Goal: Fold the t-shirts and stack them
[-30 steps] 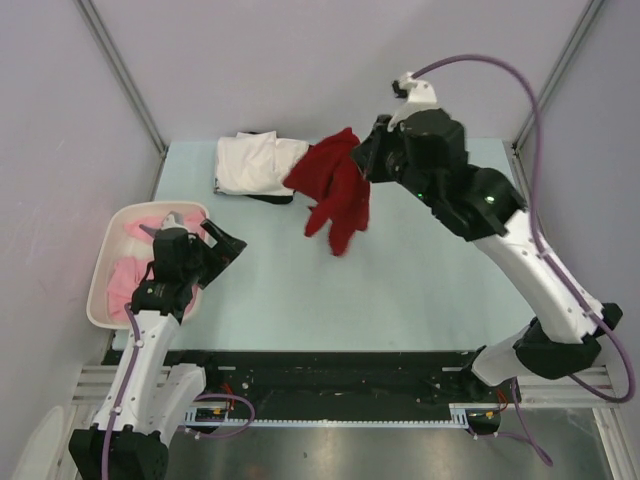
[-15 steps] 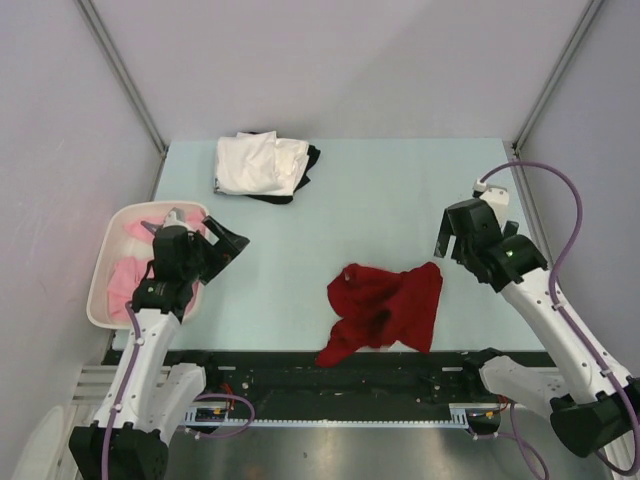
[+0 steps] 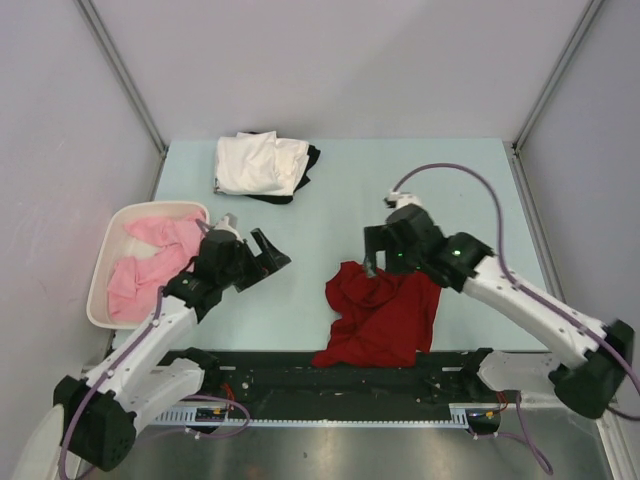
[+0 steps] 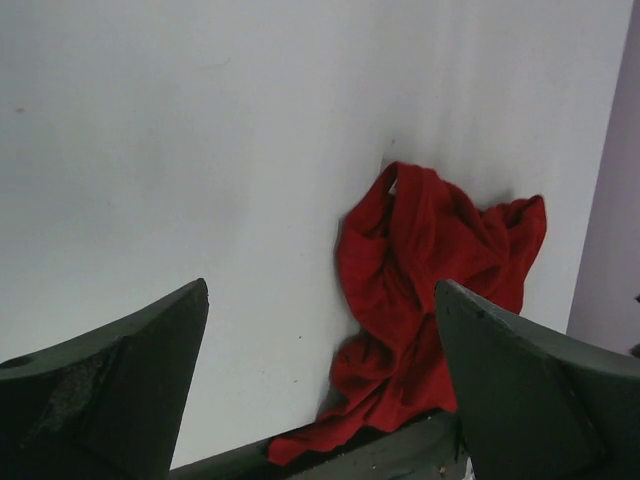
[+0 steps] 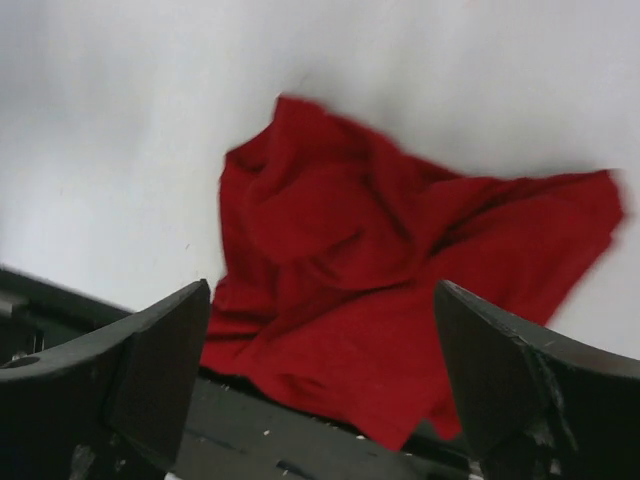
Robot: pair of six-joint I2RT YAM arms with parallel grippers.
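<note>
The pale blue table (image 3: 460,190) fills the top view, and the dark red t-shirt (image 3: 385,318) lies crumpled at about 6 o'clock on it, a little right of centre. Its near hem spills over the table's near edge onto the black rail (image 3: 300,370). At 9 o'clock, against the table's left edge, is the white basket (image 3: 98,300) with the pink t-shirts (image 3: 150,250) bunched inside. At 11 o'clock the folded white t-shirt (image 3: 255,163) rests on the black t-shirt (image 3: 311,157), of which only an edge shows. The right gripper (image 3: 372,264) hangs over the far-left corner of the red shirt with its jaws apart and nothing between them. The cloth spreads away from it toward 6 o'clock, and I cannot tell whether the fingertips touch it. In the right wrist view the red shirt (image 5: 380,290), slightly blurred, fills the gap between the spread fingers of the right gripper (image 5: 320,290). The left gripper (image 3: 262,252) is also spread and empty, above bare table just right of the basket. The red shirt lies well apart from it, toward 4 o'clock. The left wrist view shows the red shirt (image 4: 420,270) beyond the open fingers of the left gripper (image 4: 320,290).
</note>
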